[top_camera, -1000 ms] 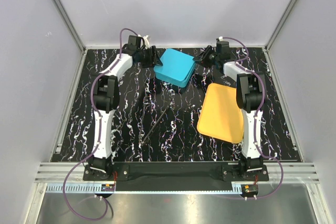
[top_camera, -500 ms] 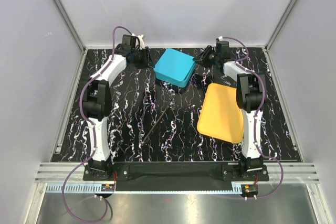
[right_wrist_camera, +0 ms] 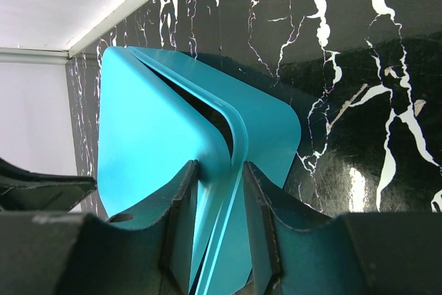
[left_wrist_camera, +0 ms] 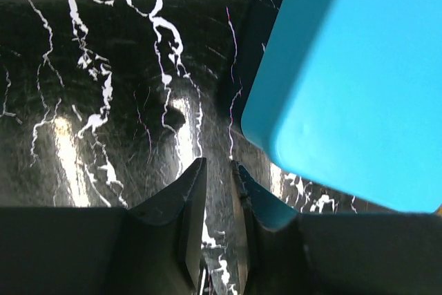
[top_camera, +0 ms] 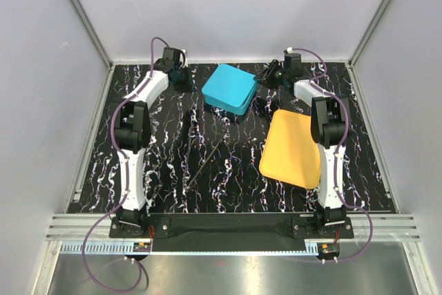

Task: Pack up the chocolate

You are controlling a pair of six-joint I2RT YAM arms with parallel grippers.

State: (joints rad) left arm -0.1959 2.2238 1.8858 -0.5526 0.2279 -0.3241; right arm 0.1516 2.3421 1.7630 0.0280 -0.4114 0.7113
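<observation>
The chocolate is not showing in any view; it may be sitting inside the teal box (top_camera: 229,88), though I cannot tell. The right gripper (right_wrist_camera: 219,167) is pinching the rim of the box's upper shell. The left gripper (left_wrist_camera: 217,164) is hovering just beside the box's corner, fingers narrowly parted and empty. Opening it cleanly probably means the left gripper bracing the base while the right lifts straight.
</observation>
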